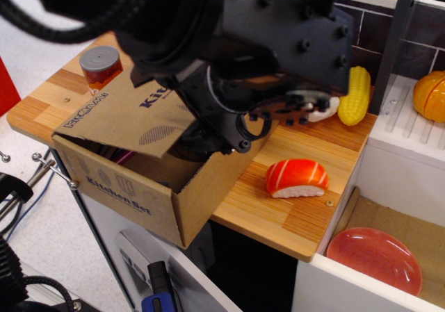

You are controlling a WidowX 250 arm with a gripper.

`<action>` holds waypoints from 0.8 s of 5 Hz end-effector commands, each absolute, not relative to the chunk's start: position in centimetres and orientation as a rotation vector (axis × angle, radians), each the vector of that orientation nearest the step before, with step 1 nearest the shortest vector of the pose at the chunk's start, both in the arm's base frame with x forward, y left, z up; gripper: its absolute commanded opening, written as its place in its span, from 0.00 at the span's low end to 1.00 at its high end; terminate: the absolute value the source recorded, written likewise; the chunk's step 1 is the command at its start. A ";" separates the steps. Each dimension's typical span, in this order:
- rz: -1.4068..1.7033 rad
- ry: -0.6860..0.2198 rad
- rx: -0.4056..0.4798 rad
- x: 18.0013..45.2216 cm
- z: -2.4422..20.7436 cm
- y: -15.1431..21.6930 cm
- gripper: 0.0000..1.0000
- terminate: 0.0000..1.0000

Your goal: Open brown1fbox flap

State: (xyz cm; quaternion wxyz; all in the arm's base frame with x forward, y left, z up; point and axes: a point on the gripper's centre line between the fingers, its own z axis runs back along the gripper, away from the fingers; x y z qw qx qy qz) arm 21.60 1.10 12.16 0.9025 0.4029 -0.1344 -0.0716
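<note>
The brown1fbox (135, 202) stands at the front left corner of the wooden counter, with "Kitchen Set" printed on its front wall. Its flap (115, 119), with dark blue lettering and a hatched oval, tilts up on the right side, so the box's inside shows beneath it. My black gripper (211, 133) hangs over the box's right half, its lower end at the flap's raised edge. The fingertips are open.
A grey-lidded can (101, 65) stands behind the box at the left. A salmon sushi piece (297, 178), a corn cob (354, 93) and a white rice ball (329, 110) lie on the counter (278, 218). An orange toy (429, 95) sits on the white rack. A red plate (375, 258) lies lower right.
</note>
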 end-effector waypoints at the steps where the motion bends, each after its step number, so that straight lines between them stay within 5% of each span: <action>1: -0.204 -0.304 0.911 21.9 16.0 3.5 1.00 0.00; 4: -0.316 -0.325 1.014 22.9 19.8 7.7 1.00 0.00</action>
